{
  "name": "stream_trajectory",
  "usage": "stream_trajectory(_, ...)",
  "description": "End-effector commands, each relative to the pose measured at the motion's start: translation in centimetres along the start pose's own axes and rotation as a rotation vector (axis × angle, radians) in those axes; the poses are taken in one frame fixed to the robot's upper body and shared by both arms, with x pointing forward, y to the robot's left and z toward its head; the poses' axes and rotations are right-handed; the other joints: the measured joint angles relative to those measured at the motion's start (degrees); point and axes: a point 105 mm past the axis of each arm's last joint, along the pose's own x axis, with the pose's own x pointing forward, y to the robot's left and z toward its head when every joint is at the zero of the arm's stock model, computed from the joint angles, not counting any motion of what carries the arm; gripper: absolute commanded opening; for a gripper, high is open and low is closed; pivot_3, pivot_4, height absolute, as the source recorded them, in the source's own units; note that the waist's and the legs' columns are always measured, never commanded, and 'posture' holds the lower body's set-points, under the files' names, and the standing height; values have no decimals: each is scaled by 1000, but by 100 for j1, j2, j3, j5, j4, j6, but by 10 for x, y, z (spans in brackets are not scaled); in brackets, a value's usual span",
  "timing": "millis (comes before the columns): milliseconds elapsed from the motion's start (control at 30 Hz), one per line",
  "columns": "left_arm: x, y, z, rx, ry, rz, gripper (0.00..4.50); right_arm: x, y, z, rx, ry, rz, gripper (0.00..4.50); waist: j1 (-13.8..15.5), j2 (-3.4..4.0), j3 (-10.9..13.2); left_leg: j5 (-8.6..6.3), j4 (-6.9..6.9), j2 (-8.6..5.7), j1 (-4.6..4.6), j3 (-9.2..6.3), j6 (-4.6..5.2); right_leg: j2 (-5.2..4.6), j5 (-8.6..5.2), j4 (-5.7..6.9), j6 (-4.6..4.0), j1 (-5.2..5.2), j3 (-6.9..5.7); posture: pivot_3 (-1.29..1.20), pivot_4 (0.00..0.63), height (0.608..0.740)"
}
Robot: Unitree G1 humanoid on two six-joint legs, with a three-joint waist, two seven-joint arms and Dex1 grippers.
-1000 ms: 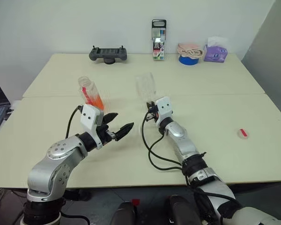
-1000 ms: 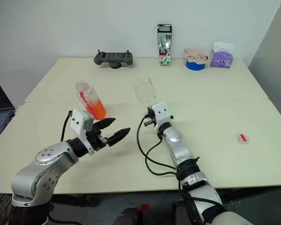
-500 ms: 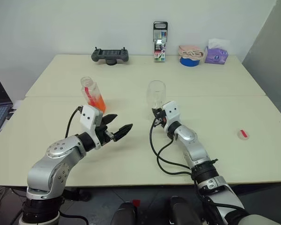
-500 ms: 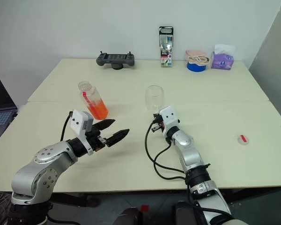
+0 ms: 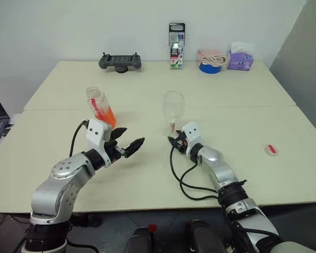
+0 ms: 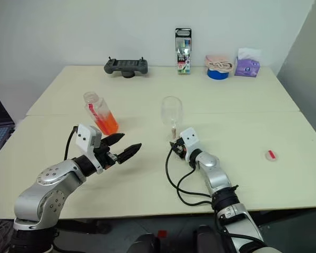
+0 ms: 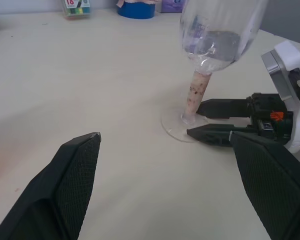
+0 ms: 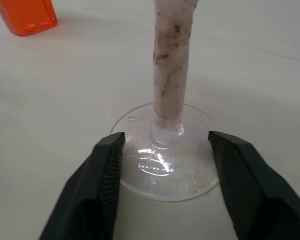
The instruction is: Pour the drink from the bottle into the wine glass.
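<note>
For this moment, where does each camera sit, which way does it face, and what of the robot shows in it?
Left and right eye views: on the head, looking forward and down over the table; both arms show, plus bottle and wine glass.
Left wrist view: along the open left pincer, toward the glass and the right pincer.
Right wrist view: along the open right pincer, its fingers either side of the glass's foot.
Both wrist views share the glass's stem.

Bright, even light; soft shadows
</note>
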Motion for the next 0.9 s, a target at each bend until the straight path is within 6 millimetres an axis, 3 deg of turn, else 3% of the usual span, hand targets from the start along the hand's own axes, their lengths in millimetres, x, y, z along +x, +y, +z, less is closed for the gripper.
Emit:
stream_trajectory(33,-6,16,1,31,-31,90,4384,-8,1,-7,-13,45,34,3951,2,0,0,0,0,0,-1,-1,0,0,0,-1,0,0,-1,0,150,740)
stream_trajectory(100,-7,22,-3,35,-31,121,4384,-14,0,-8,-50,64,54,4450,5,0,0,0,-1,0,-4,-5,0,0,0,-3,0,0,-4,0,150,740)
stream_trajectory(233,-8,35,-7,44,-63,212,4384,-33,-9,-2,-93,80,80,4450,49,1,0,0,0,-4,-11,-7,0,-4,0,-11,1,-1,-6,0,150,740)
stream_trajectory(400,-17,60,-8,103,-131,389,4384,-74,-21,30,-178,77,134,4450,95,6,6,-1,-5,-11,-34,-22,0,-13,5,-53,8,0,-19,0,150,740)
stream_trajectory(533,-26,79,0,138,-202,533,4384,-122,-32,83,-304,71,218,4450,108,8,16,-3,-7,-20,-49,-22,3,-25,7,-73,18,-6,-15,0,150,740)
stream_trajectory(667,-28,89,16,172,-255,590,4384,-150,-33,159,-376,0,352,4450,81,3,27,-4,-8,-19,-52,-18,5,-24,7,-72,22,-9,-20,0,150,740)
stream_trajectory(800,-20,88,23,181,-266,562,4384,-152,-23,199,-377,-83,454,4450,81,-4,25,-4,-12,-7,-42,-31,5,-13,8,-74,19,5,-42,0,150,740)
stream_trajectory(900,-17,88,28,196,-275,564,4384,-149,-15,210,-355,-123,500,4450,87,-6,25,-4,-19,-11,-44,-29,5,-16,7,-79,20,5,-38,0,150,740)
